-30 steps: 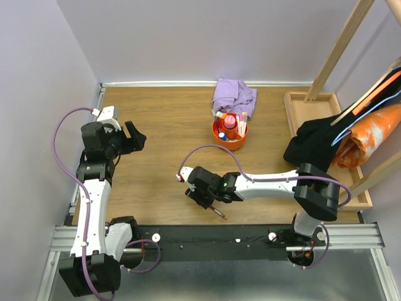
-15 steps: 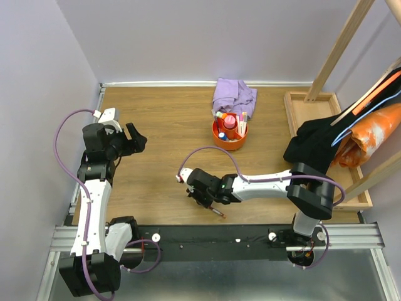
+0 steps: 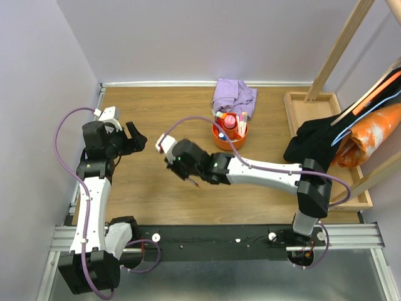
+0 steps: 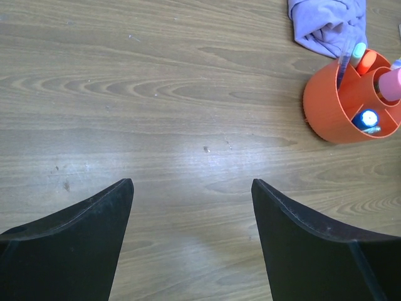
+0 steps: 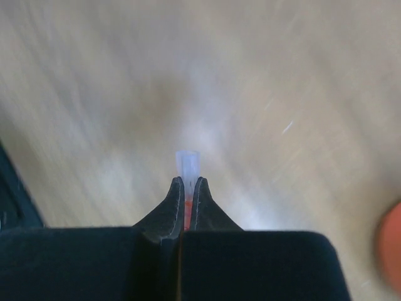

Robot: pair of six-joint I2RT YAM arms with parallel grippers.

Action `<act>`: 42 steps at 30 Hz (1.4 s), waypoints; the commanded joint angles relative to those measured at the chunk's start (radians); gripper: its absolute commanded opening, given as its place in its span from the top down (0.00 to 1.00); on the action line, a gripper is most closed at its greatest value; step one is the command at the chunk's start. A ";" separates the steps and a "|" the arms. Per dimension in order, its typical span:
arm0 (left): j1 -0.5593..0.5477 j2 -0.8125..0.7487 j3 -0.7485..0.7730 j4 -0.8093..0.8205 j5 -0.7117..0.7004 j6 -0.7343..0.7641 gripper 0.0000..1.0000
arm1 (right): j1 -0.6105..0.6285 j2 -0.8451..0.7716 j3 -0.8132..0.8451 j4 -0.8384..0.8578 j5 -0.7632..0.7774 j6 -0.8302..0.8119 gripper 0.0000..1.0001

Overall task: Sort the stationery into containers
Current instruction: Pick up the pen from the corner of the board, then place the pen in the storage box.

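Now gripping a red pen point(image 5: 187, 162) in the right end effector point(image 5: 188, 187), over the surface point(image 4: 156, 94) near the orange cup point(image 4: 322, 110). Holding the left end effector point(image 4: 191, 213) wide open, empty.

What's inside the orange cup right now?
The orange cup holds a pink tube, a mint highlighter, an orange highlighter and a blue-tipped item among its dividers. Their lower parts and the cup's floor are hidden by its wall.

Lightly sheened wood-grain table point(image 4: 156, 94), glossy orange plastic cup point(image 4: 326, 110), soft lilac cloth point(image 4: 326, 25), translucent plastic pen point(image 5: 187, 164)
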 commanded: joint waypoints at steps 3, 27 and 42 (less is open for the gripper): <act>-0.004 0.041 0.063 -0.008 0.037 0.006 0.16 | -0.182 -0.022 0.099 0.208 0.029 -0.116 0.99; -0.026 0.397 0.282 -0.022 0.047 0.126 0.17 | -0.504 0.039 -0.174 0.931 -0.119 -0.335 0.99; -0.029 0.478 0.351 -0.042 0.036 0.155 0.17 | -0.522 0.134 -0.191 0.937 -0.114 -0.305 0.99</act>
